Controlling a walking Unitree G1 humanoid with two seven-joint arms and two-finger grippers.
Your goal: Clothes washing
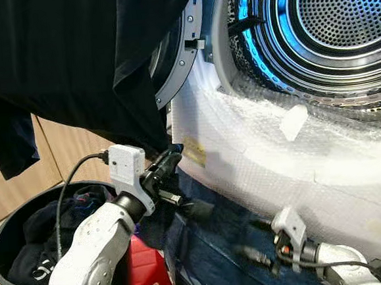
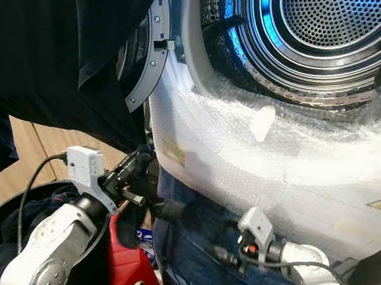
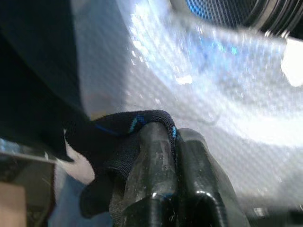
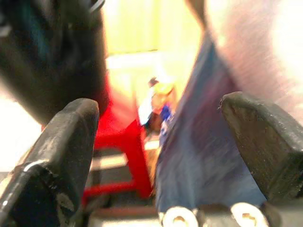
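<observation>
The washing machine's drum (image 1: 339, 12) stands open at the upper right, and bubble wrap (image 1: 277, 149) covers the front below it. A large black garment (image 1: 71, 53) hangs over the open door (image 1: 179, 67). My left gripper (image 3: 175, 135) is shut on a fold of dark cloth with blue stitching (image 3: 118, 137). It is raised beside the machine's front, just under the door (image 1: 172, 158). Blue jeans (image 1: 212, 246) hang down below the bubble wrap. My right gripper (image 4: 158, 137) is open, low beside the jeans (image 1: 252, 255), with nothing between its fingers.
A round black laundry basket (image 1: 3, 236) holding dark clothes sits at the lower left. A red stool (image 1: 147, 268) stands between it and the jeans. Wooden panels (image 1: 65, 149) lie behind the basket.
</observation>
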